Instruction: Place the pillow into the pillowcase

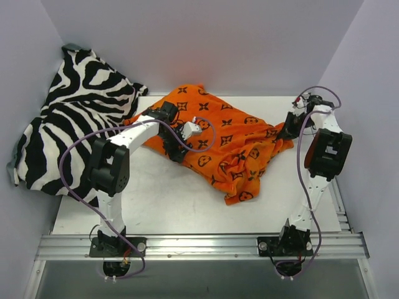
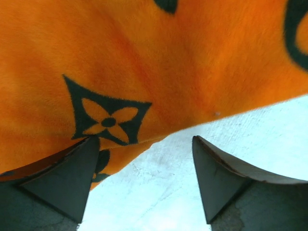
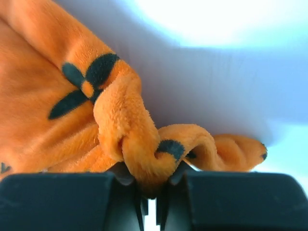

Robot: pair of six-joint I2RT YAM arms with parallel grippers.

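Observation:
The orange pillowcase [image 1: 218, 137] with dark motifs lies crumpled across the middle of the white table [image 1: 168, 199]. The top view shows the pillow. My left gripper [image 1: 174, 148] is low at the pillowcase's near left edge. In the left wrist view the left gripper [image 2: 146, 144] is open, with the hem of the pillowcase [image 2: 144, 62] just ahead and bare table between the fingers. My right gripper [image 1: 288, 128] is at the cloth's right end. In the right wrist view the right gripper [image 3: 150, 185] is shut on a bunched fold of the pillowcase [image 3: 130, 144].
The black-and-white zebra-striped pillow lies at the back left and hangs over the table's left side. Grey walls close in the back and both sides. A metal rail [image 1: 199, 244] runs along the near edge.

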